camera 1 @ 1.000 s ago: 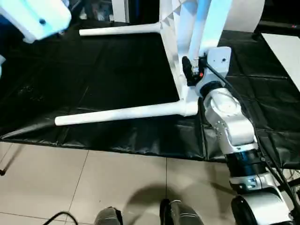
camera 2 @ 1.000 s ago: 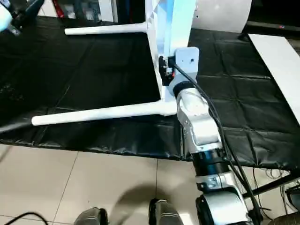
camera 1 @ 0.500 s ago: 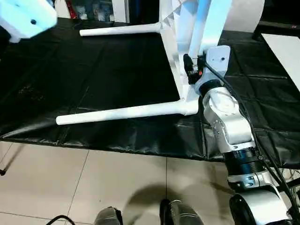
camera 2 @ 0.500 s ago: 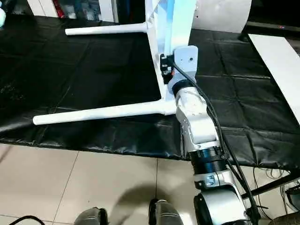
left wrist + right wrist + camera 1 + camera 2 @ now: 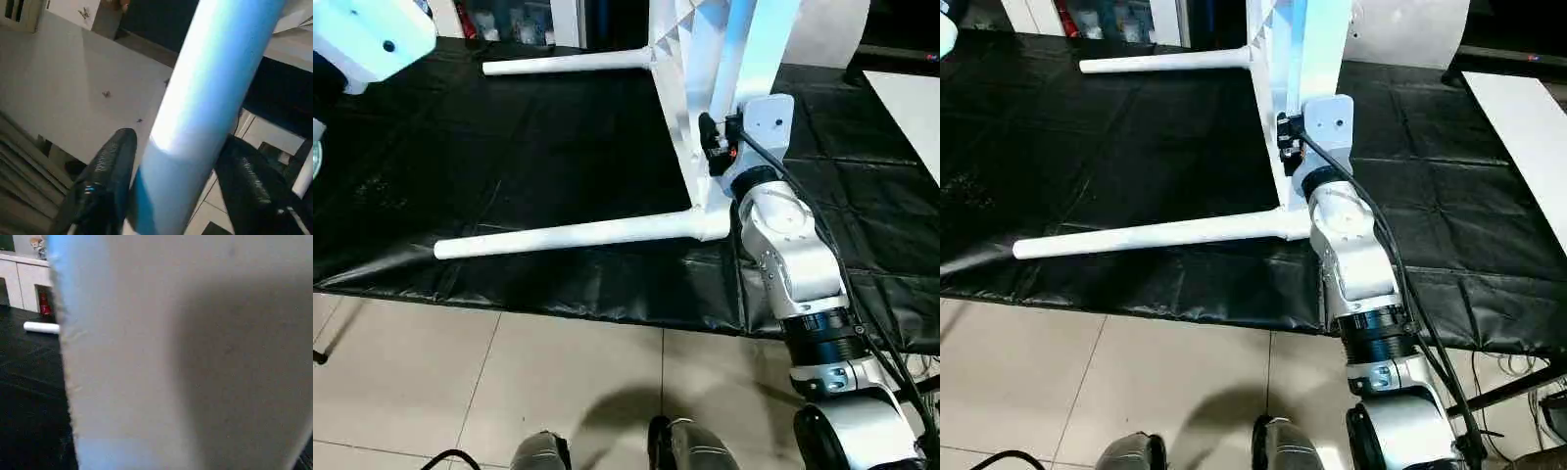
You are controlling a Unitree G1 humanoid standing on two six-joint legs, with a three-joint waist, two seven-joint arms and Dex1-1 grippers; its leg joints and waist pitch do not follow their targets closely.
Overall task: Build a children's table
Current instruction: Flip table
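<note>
The children's table stands on its edge on the black-covered work table (image 5: 558,147). Its white top (image 5: 724,59) is upright, and two legs point to the left: a near leg (image 5: 568,236) and a far leg (image 5: 568,65). My right gripper (image 5: 709,147) is shut on the top's lower edge, just above the near leg's socket. My left hand's white housing (image 5: 372,39) hangs high at the far left. In the left wrist view my left gripper (image 5: 178,142) is closed on a white tubular leg (image 5: 210,83), with one black finger (image 5: 105,181) pressed against each side.
The work table's front edge (image 5: 587,308) runs across above a tiled floor (image 5: 460,382). A white board (image 5: 911,108) lies at the right and a white roll (image 5: 827,29) stands behind the top. Cables run along my right forearm (image 5: 793,264).
My left gripper's fingers have closed in on the white leg. The left hand's housing shifted a little at the top left. The right arm and the table have stayed put.
</note>
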